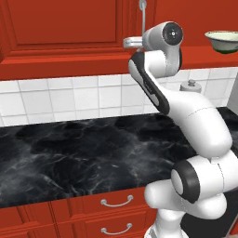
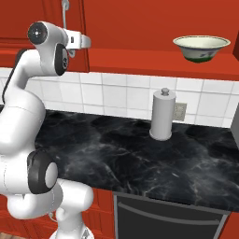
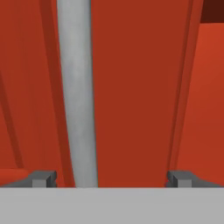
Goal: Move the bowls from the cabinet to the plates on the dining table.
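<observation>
The red cabinet [image 1: 69,28] hangs above the counter, with a long silver handle [image 3: 78,96] on its door. My gripper [image 3: 111,179] is open and held up close to that door. The handle runs between the fingertips [image 3: 43,178], nearer the left one, and I see no contact. From the base the hand [image 1: 132,42] sits in front of the handle's lower part. One cream bowl [image 2: 201,47] with a green foot rests on the cabinet's shelf to the right, also seen at the upper right as bowl [image 1: 223,41]. The plates and dining table are out of view.
A black marble counter [image 1: 83,148] runs below, backed by white tiles. A grey upright cylinder [image 2: 162,114] stands on it under the bowl. Red drawers [image 1: 116,202] with short handles are beneath the counter, and a dark appliance front [image 2: 168,219] is at the right.
</observation>
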Controlling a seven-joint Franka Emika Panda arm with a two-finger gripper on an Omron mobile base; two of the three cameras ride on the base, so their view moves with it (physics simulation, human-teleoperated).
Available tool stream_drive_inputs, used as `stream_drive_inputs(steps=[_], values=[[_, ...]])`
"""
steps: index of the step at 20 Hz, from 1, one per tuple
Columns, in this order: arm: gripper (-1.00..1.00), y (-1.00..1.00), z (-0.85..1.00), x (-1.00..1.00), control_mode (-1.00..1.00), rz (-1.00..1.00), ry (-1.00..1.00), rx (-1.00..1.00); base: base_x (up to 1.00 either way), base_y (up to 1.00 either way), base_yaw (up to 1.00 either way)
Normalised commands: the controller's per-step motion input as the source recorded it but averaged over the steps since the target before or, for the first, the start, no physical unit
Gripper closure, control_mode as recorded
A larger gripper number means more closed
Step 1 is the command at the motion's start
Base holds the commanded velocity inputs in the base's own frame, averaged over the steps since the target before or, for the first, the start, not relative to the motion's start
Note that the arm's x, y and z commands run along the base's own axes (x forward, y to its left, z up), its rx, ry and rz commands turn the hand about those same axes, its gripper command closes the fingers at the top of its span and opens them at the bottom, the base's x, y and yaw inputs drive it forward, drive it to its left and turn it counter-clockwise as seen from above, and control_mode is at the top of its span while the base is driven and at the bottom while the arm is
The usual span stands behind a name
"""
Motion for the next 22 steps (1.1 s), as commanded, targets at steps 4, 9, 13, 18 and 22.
stream_drive_inputs(steps=[4, 9, 13, 18, 22], values=[[1.0, 0.0, 0.0, 0.0, -1.0, 0.0, 0.0, 0.0, 0.0, 0.0, 0.0], [1.0, 0.0, 0.0, 0.0, -1.0, 0.0, 0.0, 0.0, 0.0, 0.0, 0.0], [1.0, 0.04, 0.04, 0.0, -1.0, 0.0, 0.0, 0.0, 0.0, 0.0, 0.0], [1.0, 0.15, 0.16, -0.12, -1.0, -0.05, -0.01, 0.0, 0.0, 0.0, 0.0], [1.0, 0.19, 0.16, -0.16, -1.0, -0.07, 0.0, 0.0, 0.0, 0.0, 0.0]])
